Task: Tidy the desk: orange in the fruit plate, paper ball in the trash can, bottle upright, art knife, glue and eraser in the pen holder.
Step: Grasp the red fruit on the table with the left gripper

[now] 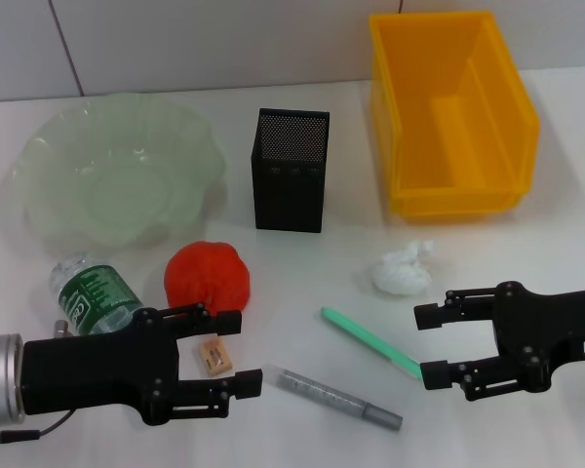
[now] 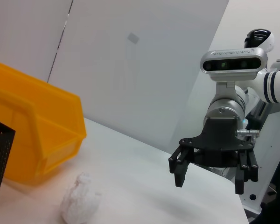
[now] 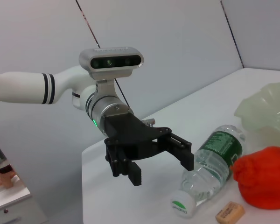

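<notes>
The orange lies in front of the pale green fruit plate. The bottle lies on its side to the orange's left. The tan eraser lies on the table, well below my open left gripper. The paper ball sits in front of the yellow trash can. A green art knife and a grey glue stick lie at the front middle. The black pen holder stands at the centre. My open right gripper is high above the table.
The left wrist view shows the right gripper, the paper ball and the yellow bin. The right wrist view shows the left gripper, the bottle, the orange and the eraser. A wall stands behind the table.
</notes>
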You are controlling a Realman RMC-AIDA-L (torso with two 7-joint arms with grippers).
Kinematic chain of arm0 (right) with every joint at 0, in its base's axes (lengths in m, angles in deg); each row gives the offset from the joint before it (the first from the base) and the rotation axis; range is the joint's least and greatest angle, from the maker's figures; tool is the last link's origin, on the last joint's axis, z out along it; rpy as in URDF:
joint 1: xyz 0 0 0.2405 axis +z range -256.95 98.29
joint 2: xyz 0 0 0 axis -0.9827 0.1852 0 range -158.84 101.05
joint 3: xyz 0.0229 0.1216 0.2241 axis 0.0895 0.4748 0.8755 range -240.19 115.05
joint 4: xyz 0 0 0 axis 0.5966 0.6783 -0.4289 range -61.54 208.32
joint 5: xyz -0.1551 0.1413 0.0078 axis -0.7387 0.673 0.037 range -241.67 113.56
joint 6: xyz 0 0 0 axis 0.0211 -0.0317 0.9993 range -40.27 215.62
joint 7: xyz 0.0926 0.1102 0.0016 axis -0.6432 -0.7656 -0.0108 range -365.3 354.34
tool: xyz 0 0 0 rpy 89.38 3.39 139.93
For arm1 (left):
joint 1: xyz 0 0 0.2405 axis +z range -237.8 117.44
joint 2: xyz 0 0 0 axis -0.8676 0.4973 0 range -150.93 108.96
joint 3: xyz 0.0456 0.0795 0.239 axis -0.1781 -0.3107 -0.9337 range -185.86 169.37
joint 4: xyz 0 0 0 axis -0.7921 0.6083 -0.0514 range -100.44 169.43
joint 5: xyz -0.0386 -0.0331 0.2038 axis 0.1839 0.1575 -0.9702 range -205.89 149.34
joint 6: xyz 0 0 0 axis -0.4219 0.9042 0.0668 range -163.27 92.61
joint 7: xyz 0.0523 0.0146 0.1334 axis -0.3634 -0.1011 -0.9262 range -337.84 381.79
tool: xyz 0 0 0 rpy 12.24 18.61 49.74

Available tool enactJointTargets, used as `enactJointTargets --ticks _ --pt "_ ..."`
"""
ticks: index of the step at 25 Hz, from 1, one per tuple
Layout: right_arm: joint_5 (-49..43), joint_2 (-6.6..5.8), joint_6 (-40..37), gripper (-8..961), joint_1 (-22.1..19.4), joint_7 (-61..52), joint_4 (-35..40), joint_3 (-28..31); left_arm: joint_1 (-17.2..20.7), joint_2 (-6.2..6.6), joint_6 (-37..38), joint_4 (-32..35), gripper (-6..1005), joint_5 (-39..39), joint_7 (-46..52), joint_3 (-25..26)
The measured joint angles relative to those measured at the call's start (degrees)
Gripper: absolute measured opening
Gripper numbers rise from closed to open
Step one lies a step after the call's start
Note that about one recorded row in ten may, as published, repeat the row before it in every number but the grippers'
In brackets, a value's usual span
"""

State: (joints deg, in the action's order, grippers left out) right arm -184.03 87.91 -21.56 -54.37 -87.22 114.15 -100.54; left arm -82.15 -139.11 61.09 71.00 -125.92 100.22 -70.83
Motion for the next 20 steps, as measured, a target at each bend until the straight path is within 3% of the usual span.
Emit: enactJointTargets --ticks 12,14,20 --pt "0.00 0.00 0.00 767 -0.40 0.00 -0.15 0.00 0.60 -0.40 -0.92 -0.11 776 1.91 -4.25 1.64" --pt "0.00 -0.01 0.00 767 -0.60 0.00 -0.16 0.00 -0.07 -0.75 -6.42 -1.27 771 5.48 -8.14 1.90" --pt "0.00 -0.24 -0.01 768 -1.35 0.00 -0.16 0.06 -2.35 -0.84 -16.45 -2.57 754 6.51 -9.23 -1.19"
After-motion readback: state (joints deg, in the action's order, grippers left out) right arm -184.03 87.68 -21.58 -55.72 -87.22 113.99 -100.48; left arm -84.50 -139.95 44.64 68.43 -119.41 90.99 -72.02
